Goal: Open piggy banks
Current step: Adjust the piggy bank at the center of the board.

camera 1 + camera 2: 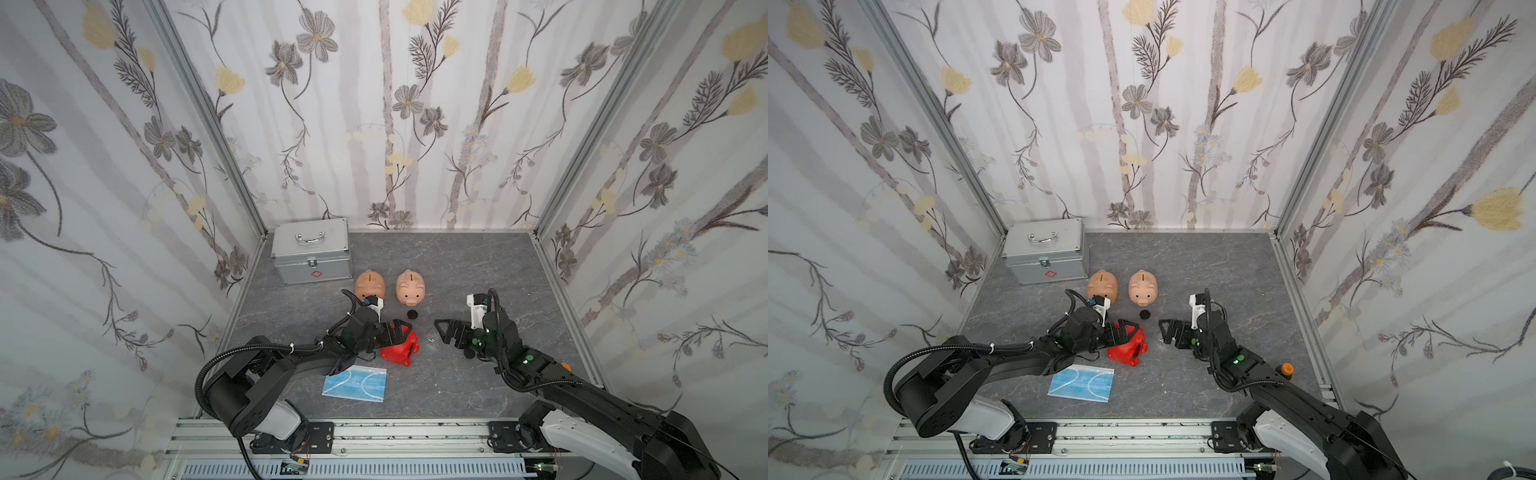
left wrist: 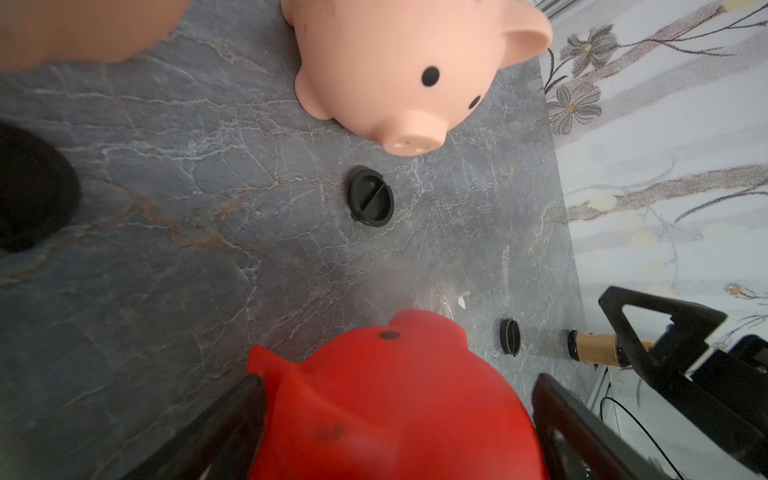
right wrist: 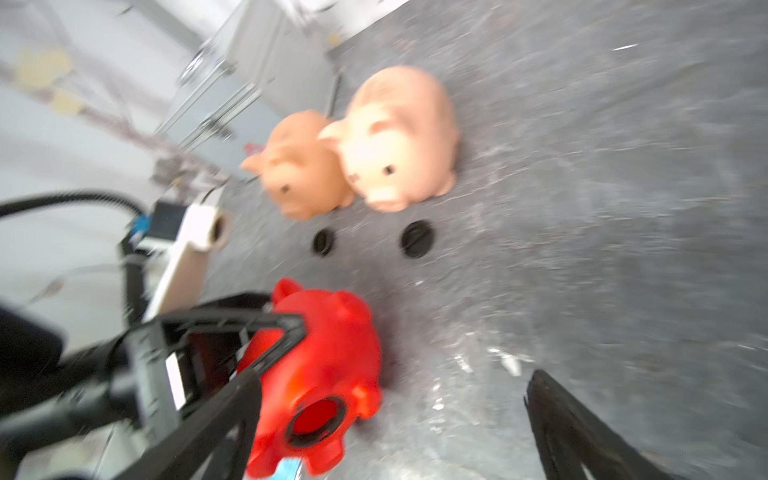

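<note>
- Lying on its side on the grey desk (image 1: pixel 478 270), just below the middle of both top views, the red piggy bank (image 1: pixel 397 351) has its round belly hole (image 3: pixel 316 419) uncovered and turned toward the right arm.
- The left end effector (image 2: pixel 397 382) has its jaws spread wide, one finger against each flank of the red piggy bank, gripping it.
- The right end effector (image 1: pixel 440 331), to the right of the red piggy bank and apart from it, stands wide open and empty.
- At mid-frame, the first pink piggy bank (image 1: pixel 370 283) and the second pink piggy bank (image 1: pixel 410 287) stand upright side by side, just to the lower right of a silver case (image 1: pixel 311 249).
- A black plug (image 1: pixel 412 314) lies loose just below the second pink piggy bank.
- A blue face mask (image 1: pixel 355 384) lies flat at the lower left of the red piggy bank.
</note>
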Action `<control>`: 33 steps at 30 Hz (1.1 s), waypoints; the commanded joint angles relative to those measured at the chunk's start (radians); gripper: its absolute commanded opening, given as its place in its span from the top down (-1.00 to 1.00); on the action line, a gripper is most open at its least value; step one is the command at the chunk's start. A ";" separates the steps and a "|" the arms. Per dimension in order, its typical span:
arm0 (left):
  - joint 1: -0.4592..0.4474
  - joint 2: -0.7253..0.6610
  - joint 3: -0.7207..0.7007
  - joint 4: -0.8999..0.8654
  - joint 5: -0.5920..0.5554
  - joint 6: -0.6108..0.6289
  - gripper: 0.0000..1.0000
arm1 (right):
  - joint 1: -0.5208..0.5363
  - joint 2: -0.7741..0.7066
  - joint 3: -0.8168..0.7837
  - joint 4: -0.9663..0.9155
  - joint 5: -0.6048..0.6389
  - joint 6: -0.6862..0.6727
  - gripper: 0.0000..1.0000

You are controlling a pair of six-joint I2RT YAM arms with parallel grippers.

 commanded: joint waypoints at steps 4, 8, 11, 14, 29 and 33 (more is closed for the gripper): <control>-0.002 -0.007 -0.004 -0.034 -0.010 -0.005 -1.00 | 0.127 0.041 0.041 0.118 -0.040 -0.141 -0.96; -0.004 -0.014 -0.007 -0.031 -0.014 -0.009 -1.00 | 0.141 0.110 0.057 0.125 -0.010 -0.113 -0.94; -0.005 -0.017 -0.009 -0.032 -0.019 -0.011 -1.00 | 0.147 0.151 0.038 0.165 -0.001 -0.058 -0.89; -0.005 -0.013 -0.004 -0.033 -0.020 -0.013 -1.00 | 0.158 0.177 0.013 0.219 -0.003 -0.005 -0.86; -0.009 -0.023 -0.006 -0.029 -0.038 -0.043 -1.00 | 0.221 0.203 -0.064 0.382 0.047 0.094 -0.99; -0.009 -0.023 -0.010 -0.019 -0.038 -0.050 -1.00 | 0.223 0.228 -0.050 0.386 0.027 0.078 -0.96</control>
